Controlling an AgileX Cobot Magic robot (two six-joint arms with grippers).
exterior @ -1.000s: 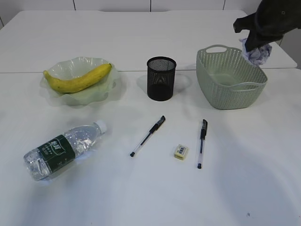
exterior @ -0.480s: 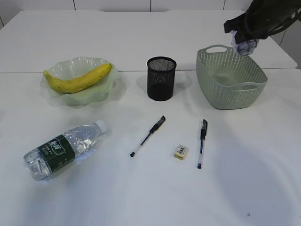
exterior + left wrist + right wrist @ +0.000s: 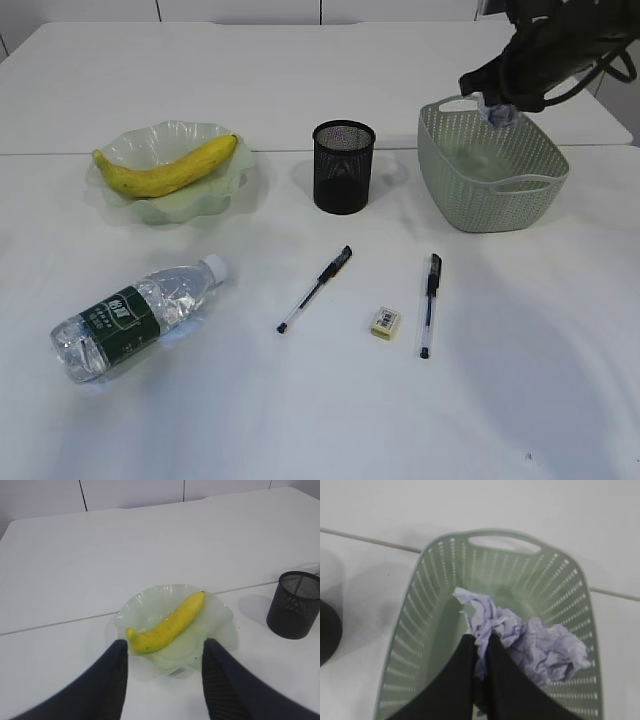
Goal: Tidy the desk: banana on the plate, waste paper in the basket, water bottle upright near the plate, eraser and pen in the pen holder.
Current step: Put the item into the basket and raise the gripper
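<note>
We are holding the waste paper (image 3: 530,642) over the basket (image 3: 452,170).
Our right gripper (image 3: 481,652) is pinching the crumpled paper between 2 nearly closed fingers, with the wad bulging to its right above the basket's floor. Compared with 1 second ago, it is sitting further left over the basket's rear. Our left gripper (image 3: 165,652) is hanging half open well short of the banana (image 3: 167,625) on the plate (image 3: 220,615), touching nothing.

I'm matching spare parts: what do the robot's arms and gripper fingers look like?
Both grippers have smooth, matte black fingers: the left gripper shows two broad, rounded ones, the right gripper two narrow, tapering ones. The right arm is black, with looping black cables. No markings visible.
</note>
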